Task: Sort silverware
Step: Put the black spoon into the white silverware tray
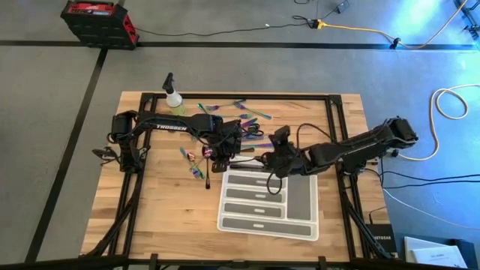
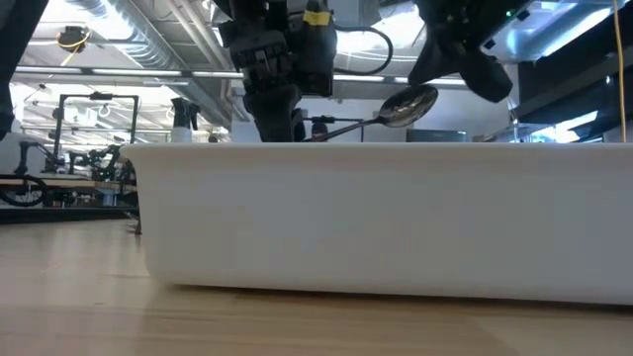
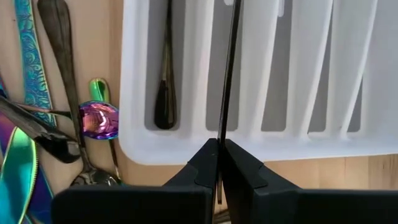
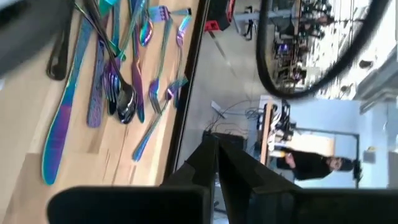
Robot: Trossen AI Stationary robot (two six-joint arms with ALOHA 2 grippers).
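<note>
My left gripper is shut on a dark spoon held over the white tray, above its far left corner. Another dark spoon lies in the tray's end compartment. Iridescent silverware lies loose on the wood beyond the tray, and more of it lies to the tray's left. My right gripper is shut on nothing and hangs above the tray's far edge, turned toward the scattered pieces. My left gripper pinches the spoon's thin handle between its two fingers, edge-on. The fingers come slanting down from the table's left. The handle runs out ahead of them over the tray. The spoon is lifted clear, about level, its bowl above the tray's wall.
A yellow-green spray bottle stands at the table's far left. The tray's near wall fills the low view. A black frame rail runs along the table's far edge. A person stands in the room beyond.
</note>
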